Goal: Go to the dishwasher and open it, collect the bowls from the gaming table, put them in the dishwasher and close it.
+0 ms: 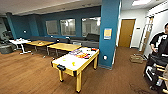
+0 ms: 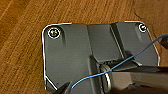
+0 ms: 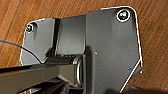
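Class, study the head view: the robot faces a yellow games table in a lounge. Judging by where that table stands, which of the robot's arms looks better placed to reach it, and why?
Neither clearly, perhaps the left. The yellow table stands a little left of centre and some way ahead across the wood floor, so the left side is marginally nearer. Both wrist views look down on a dark grey base with wood floor around it, nothing within reach.

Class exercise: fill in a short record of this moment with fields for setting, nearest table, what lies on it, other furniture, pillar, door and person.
setting: open room with wood floor and blue walls
nearest table: yellow-legged game table, white top
on it: colourful items at its far end; too blurred to name
other furniture: wooden tables behind it, white table beyond
pillar: blue pillar bearing a notice
door: wooden door, shut
person: person at the right edge
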Robot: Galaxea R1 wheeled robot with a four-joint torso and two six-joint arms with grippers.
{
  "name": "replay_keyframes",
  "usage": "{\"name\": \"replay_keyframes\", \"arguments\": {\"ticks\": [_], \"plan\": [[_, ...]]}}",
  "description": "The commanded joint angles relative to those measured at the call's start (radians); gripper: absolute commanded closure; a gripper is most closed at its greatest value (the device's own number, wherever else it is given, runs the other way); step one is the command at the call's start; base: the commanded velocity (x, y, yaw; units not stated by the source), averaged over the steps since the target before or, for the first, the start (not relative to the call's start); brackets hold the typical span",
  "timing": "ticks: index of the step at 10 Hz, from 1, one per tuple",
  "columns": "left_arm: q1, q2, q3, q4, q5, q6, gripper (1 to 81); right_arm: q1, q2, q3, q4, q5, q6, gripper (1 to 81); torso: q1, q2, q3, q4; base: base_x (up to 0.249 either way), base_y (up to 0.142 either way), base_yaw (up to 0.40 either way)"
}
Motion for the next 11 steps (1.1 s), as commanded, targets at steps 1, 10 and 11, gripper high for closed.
{"name": "replay_keyframes", "arguments": {"ticks": [1, 10, 11], "plan": [[-0.053, -0.007, -0.003, 0.004, 0.037, 0.004, 1.0, 0.061, 0.003, 0.004, 0.004, -0.056, 0.000, 1.0, 0.000, 0.000, 0.000, 0.000, 0.000, 0.000, 0.000], [-0.051, -0.004, 0.001, 0.007, 0.035, 0.004, 1.0, 0.062, 0.003, 0.004, 0.005, -0.056, 0.000, 1.0, 0.000, 0.000, 0.000, 0.000, 0.000, 0.000, 0.000], [-0.053, -0.004, 0.001, 0.008, 0.035, 0.004, 1.0, 0.062, 0.003, 0.004, 0.005, -0.055, 0.000, 1.0, 0.000, 0.000, 0.000, 0.000, 0.084, 0.000, 0.000]]}}
